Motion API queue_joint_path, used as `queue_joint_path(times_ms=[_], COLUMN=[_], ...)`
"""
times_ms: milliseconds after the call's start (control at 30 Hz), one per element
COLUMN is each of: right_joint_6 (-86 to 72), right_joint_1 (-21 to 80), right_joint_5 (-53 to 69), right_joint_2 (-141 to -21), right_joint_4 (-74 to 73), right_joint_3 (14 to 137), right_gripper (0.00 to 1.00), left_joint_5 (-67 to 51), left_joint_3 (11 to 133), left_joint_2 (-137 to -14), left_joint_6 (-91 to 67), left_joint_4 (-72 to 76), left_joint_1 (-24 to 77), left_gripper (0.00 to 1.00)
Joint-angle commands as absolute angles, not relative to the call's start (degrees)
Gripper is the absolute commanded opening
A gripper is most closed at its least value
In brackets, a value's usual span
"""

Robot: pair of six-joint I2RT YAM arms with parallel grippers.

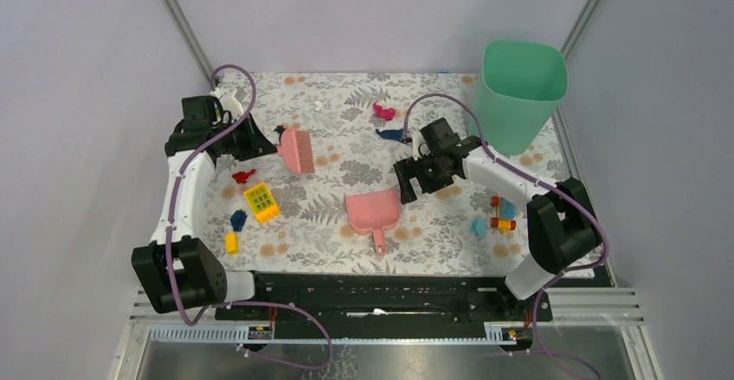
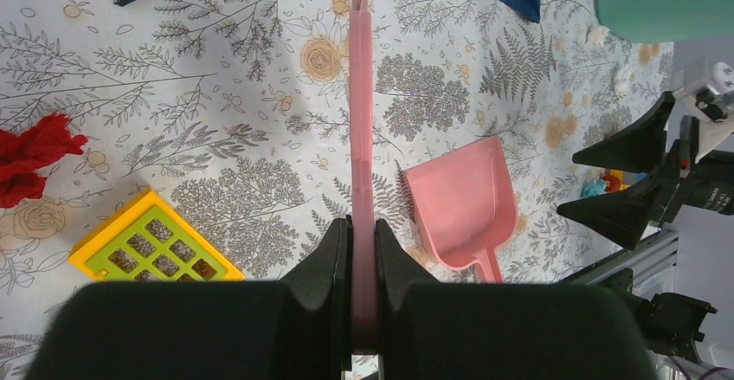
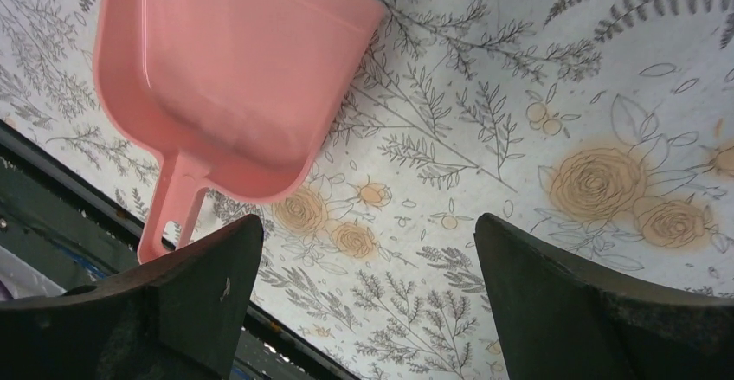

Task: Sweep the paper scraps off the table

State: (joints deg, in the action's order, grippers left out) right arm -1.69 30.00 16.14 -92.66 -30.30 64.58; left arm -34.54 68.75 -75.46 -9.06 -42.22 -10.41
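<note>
Clamped on the flat handle of a pink brush (image 2: 362,94), the left gripper (image 2: 362,228) has both jaws pressed against the plastic, and the brush runs edge-on away from the wrist camera over the table (image 2: 216,77). From above, its bristled head sits left of centre. A red wad (image 2: 35,159) lies near that gripper, beside a yellow studded brick (image 2: 147,246). The right gripper (image 3: 368,224) is spread wide with nothing between its jaws, only patterned cloth showing in the gap. The pink dustpan (image 3: 229,77) lies open-side-up on the table, just beside that gripper but not touching it, handle pointing at the black rail. The paper scraps are scattered on the table, none in the dustpan. A dark blue wad (image 1: 238,219) lies near the yellow studded brick, with a small yellow brick (image 1: 231,242) closer to the bases. A magenta wad (image 1: 383,111) lies far from the bases at mid-table. Another dark blue wad (image 1: 391,134) rests beside the right wrist. A cyan wad (image 1: 479,226) sits beside the toy-brick vehicle (image 1: 502,215) under the right forearm. A green bin (image 1: 522,94) stands at the far right corner.
</note>
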Motion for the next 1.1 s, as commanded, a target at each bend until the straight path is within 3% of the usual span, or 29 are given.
queue_joint_path(times_ms=[0,100,200,467,567,700,833,1067], right_joint_6=[-0.49,2.38,-2.25,1.26,-1.2,-7.98,-15.31,-17.44], right_joint_1=[30.31,30.78,30.79,30.81,30.9,31.35,31.46,33.31], right_joint_5=[20.7,20.28,10.86,25.61,30.93,30.61,27.28,24.94], right_joint_2=[-89.46,-89.88,-90.89,-91.55,-93.88,-97.92,-101.45,-107.13], right_joint_4=[-30.44,-30.27,-30.32,-29.77,-28.5,-26.23,-23.61,-24.26], right_joint_3=[64.68,64.5,63.23,66.71,67.13,67.51,68.41,71.5], right_gripper=[1.0,1.0,1.0,1.0,0.87,0.77,0.55,0.52], left_joint_5=[-38.11,-38.36,-38.66,-38.75,-38.76,-38.76,-38.93,-37.5], left_joint_3=[67.93,67.79,67.95,67.09,66.94,67.17,67.68,66.67], left_joint_2=[-74.95,-75.05,-75.56,-74.88,-74.51,-74.32,-73.48,-71.45], left_joint_6=[-9.09,-9.18,-9.35,-9.66,-9.67,-9.75,-10.71,-9.3], left_joint_4=[-38.74,-38.72,-38.59,-38.42,-38.5,-38.47,-38.66,-39.9], left_joint_1=[-10.73,-10.74,-10.76,-10.79,-10.75,-10.74,-10.77,-10.92], left_gripper=[0.0,0.0,0.0,0.0,0.0,0.0,0.0,0.0])
